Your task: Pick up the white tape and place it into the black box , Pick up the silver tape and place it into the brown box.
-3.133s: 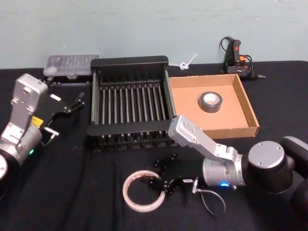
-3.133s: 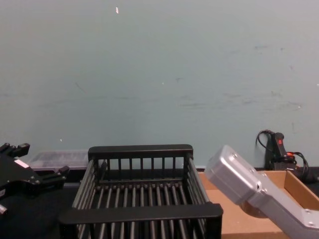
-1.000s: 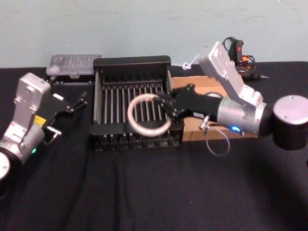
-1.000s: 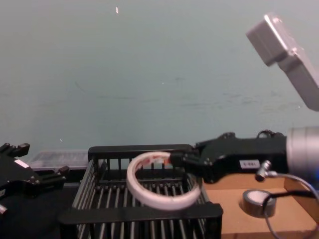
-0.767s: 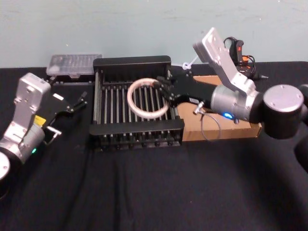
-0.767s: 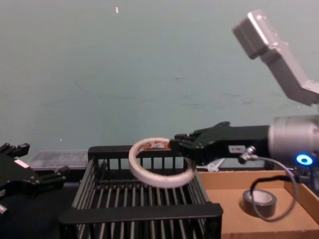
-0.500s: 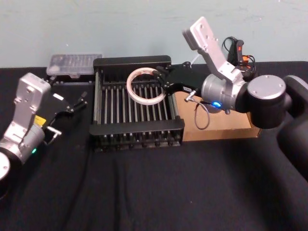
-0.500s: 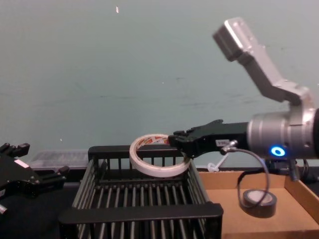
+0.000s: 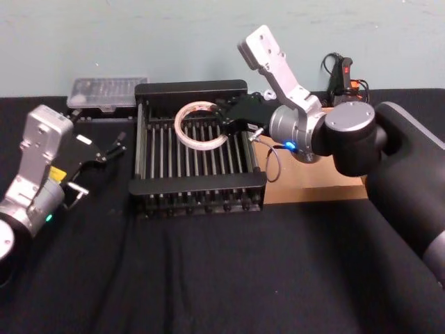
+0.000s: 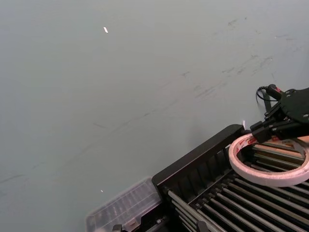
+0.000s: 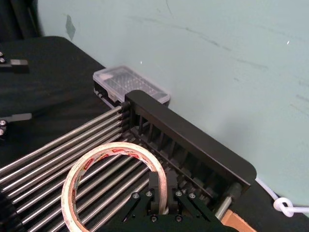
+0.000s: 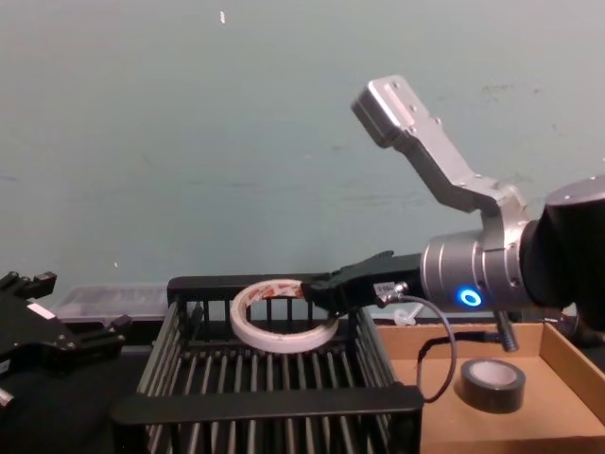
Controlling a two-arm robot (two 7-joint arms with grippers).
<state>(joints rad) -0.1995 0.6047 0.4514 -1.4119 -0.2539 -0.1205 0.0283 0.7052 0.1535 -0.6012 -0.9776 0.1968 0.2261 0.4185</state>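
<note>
The white tape [image 9: 176,125] hangs level just above the back half of the black box [image 9: 195,182], held by its right-hand band. My right gripper [image 9: 224,125] is shut on that band, reaching in from the right over the crate's rim. In the right wrist view the fingers [image 11: 155,186] pinch the white tape [image 11: 67,193] above the crate's bars. The chest view shows the white tape [image 12: 279,338] near rim height. The silver tape [image 12: 492,383] lies in the brown box [image 12: 444,416], right of the crate. My left gripper [image 9: 97,169] stays parked, open, left of the crate.
A clear plastic case [image 9: 108,90] lies behind the crate's left corner. A black and orange tool [image 9: 341,76] and a white cord [image 9: 271,90] lie at the back right. The black cloth [image 9: 208,278] in front is bare.
My right gripper lifted the white tape off the table in front, carried it over the crate toward its back left and lowered it. The left arm has not moved.
</note>
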